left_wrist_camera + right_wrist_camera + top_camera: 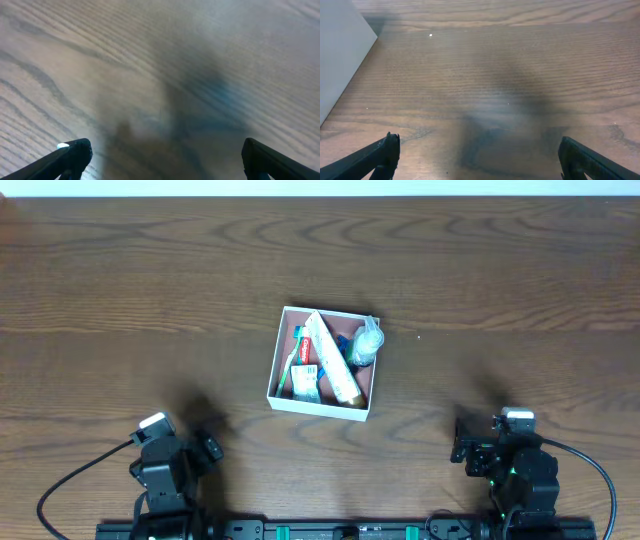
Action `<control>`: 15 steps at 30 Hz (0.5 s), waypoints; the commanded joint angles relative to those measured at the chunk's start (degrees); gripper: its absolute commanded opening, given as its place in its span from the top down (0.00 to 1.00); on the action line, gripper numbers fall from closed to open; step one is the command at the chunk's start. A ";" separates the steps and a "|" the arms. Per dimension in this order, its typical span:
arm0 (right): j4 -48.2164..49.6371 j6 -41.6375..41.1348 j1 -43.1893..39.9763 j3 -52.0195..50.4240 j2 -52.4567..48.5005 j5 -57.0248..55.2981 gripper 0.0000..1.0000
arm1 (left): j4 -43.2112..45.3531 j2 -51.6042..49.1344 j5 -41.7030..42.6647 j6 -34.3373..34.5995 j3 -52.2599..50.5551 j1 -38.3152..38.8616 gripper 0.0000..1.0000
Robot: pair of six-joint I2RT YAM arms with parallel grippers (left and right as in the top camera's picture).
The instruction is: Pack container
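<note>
The container (277,368), a shallow square box with thin white walls, sits at the table's middle in the overhead view. Inside lie a white toothpaste tube (333,360), a small blue-green packet (306,383), a red-labelled item (304,347) and a clear bottle (367,342). Its white wall also shows at the left edge of the right wrist view (342,55). My left gripper (162,155) is open and empty over bare wood at the front left (205,448). My right gripper (477,155) is open and empty at the front right (462,442).
The wooden table (120,300) spreads around the box. Black cables (70,485) run from both grippers toward the front edge.
</note>
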State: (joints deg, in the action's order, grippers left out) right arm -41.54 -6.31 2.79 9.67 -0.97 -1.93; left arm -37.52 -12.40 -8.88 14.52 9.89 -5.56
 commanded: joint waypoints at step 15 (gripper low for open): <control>-0.22 -0.04 -0.48 -0.15 0.44 0.07 0.01 | 0.09 0.68 0.28 -4.48 -0.79 -0.11 0.02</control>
State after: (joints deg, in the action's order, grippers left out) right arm -41.54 -6.31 2.79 9.67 -0.97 -1.91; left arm -37.41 -12.21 -8.91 11.51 9.89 -5.56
